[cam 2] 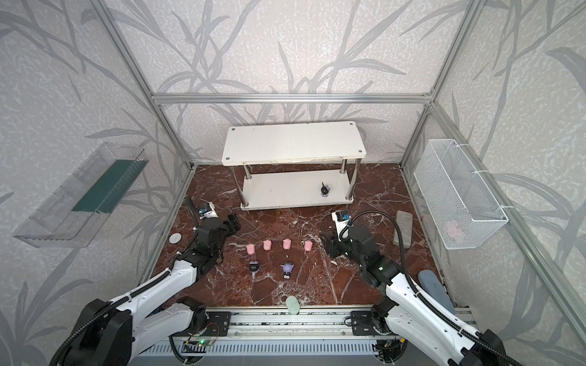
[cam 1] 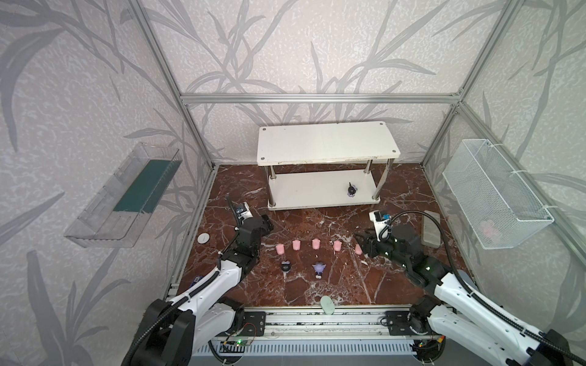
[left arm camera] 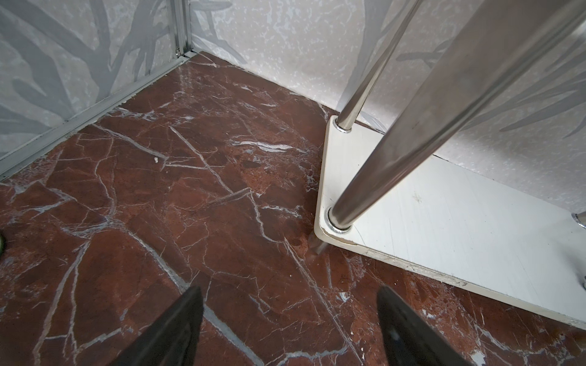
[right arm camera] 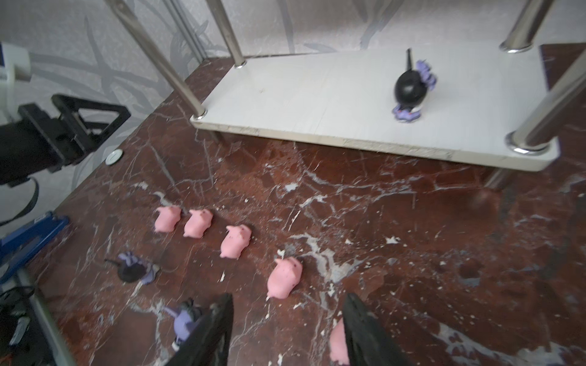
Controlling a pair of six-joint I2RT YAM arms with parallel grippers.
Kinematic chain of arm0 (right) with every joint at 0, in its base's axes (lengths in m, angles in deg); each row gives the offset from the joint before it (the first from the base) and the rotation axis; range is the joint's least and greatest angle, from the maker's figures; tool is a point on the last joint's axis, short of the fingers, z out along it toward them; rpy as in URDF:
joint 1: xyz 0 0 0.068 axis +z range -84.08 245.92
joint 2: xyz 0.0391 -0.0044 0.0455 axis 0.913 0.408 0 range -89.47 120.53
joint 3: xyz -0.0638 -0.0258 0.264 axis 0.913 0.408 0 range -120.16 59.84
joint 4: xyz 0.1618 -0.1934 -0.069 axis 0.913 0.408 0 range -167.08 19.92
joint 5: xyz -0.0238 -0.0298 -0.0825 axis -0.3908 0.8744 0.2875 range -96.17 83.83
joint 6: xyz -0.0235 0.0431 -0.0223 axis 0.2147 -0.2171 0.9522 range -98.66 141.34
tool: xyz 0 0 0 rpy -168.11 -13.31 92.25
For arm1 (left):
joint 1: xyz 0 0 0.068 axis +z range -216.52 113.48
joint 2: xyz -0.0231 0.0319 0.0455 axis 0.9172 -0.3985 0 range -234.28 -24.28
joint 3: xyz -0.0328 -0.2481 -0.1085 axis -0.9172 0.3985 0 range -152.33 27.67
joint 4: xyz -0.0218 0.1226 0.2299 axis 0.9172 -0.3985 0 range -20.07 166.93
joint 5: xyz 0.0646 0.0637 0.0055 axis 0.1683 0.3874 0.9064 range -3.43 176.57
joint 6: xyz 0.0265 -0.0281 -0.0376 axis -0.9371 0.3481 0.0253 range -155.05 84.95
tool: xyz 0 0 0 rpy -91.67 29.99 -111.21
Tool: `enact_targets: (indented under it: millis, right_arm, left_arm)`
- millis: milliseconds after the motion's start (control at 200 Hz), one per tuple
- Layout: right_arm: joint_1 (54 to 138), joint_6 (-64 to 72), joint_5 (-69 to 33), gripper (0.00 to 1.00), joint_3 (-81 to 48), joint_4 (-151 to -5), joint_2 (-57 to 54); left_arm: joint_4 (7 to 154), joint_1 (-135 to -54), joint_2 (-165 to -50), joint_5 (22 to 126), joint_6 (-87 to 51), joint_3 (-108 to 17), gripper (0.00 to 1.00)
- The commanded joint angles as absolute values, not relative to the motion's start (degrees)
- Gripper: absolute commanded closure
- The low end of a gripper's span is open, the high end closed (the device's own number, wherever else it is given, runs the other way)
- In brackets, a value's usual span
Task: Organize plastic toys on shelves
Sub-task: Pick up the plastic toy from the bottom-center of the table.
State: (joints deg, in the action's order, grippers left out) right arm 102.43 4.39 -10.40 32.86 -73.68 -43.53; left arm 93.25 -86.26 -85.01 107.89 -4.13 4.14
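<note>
The white two-tier shelves (cam 1: 326, 142) stand at the back, and a black-and-lilac figurine (cam 1: 351, 190) is upright on the lower board (right arm camera: 317, 95). Several pink pigs (cam 1: 315, 244) lie in a row on the marble floor. In front of them are a black figurine (cam 1: 286, 266) and a purple figurine (cam 1: 319, 269). My right gripper (right arm camera: 288, 299) is open, low at the row's right end. The end pig (right arm camera: 337, 343) lies between its jaws, against one finger. My left gripper (left arm camera: 290, 291) is open and empty near the shelves' left front post (left arm camera: 412, 136).
A white disc (cam 1: 204, 237) lies by the left wall and a pale green oval (cam 1: 327, 305) at the front edge. A grey block (cam 1: 431, 228) lies right of my right arm. A wire basket (cam 1: 494, 193) hangs on the right wall, a clear tray (cam 1: 123, 196) on the left.
</note>
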Motion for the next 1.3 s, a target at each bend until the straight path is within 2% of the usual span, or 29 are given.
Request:
enact_targets:
  millis: [0, 180, 390, 485, 875, 1295]
  right_arm:
    - [109.40, 3.81, -8.35, 0.43, 34.06, -71.87, -42.76]
    - [121.99, 2.98, -4.72, 0.37, 33.76, -74.43, -34.19]
    - [129.49, 2.35, -4.67, 0.29, 31.36, -79.66, -23.43]
    - [130.67, 2.58, -4.93, 0.26, 29.82, -81.27, -19.21]
    - [131.42, 3.67, -0.55, 0.26, 25.54, -85.74, -8.90]
    - [130.78, 2.49, 1.85, 0.33, 24.40, -88.21, -3.91]
  left_arm:
    - [93.74, -86.20, -85.18, 107.64, -2.62, 4.07, 0.16]
    - [93.46, -86.20, -84.60, 107.23, -2.10, 4.51, 0.16]
    - [92.78, -86.20, -83.44, 107.40, -1.92, 5.05, 0.16]
    - [92.67, -86.20, -83.02, 107.66, -2.02, 5.25, 0.16]
    - [92.40, -86.20, -82.91, 108.06, -2.67, 4.99, 0.16]
    - [92.51, -86.20, -83.41, 108.36, -2.82, 4.90, 0.16]
